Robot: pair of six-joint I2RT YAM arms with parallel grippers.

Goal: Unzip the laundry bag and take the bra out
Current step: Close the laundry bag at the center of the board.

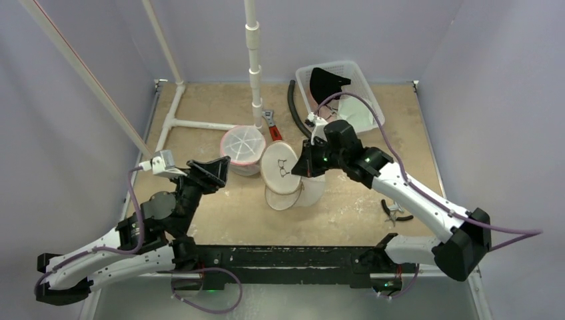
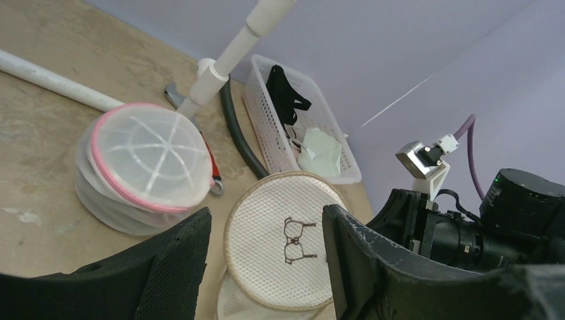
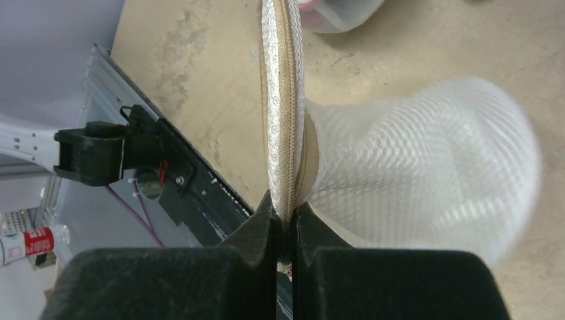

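**Surroundings.** The laundry bag [image 1: 283,170] stood on edge at mid-worktop [image 1: 346,200], its flat face turned toward the left tool [image 1: 212,172]. Just beside it, on the left-hand side of the top view, lay a second round mesh case with a pink rim [image 1: 243,150]. Behind it rose a white pipe frame [image 1: 253,53]. A red-handled wrench [image 1: 270,123] and a black hose [image 1: 291,100] lay between the frame and a white lattice basket [image 1: 370,100], which held a black garment [image 1: 326,81]. Pliers [image 1: 393,212] lay near the right arm.

**Materials.** The bag was a white honeycomb mesh disc with a tan zippered rim [image 3: 283,100] and a bulging translucent body [image 3: 426,167]. We could not make out the bra through the mesh.

**Markings.** A brown stitched bra outline [image 2: 296,240] marked the face.

**Tools.** The right tool [image 3: 285,213] was clenched on the zippered rim. The left tool [image 2: 265,220] was released, its jaws spread, clear of the bag.
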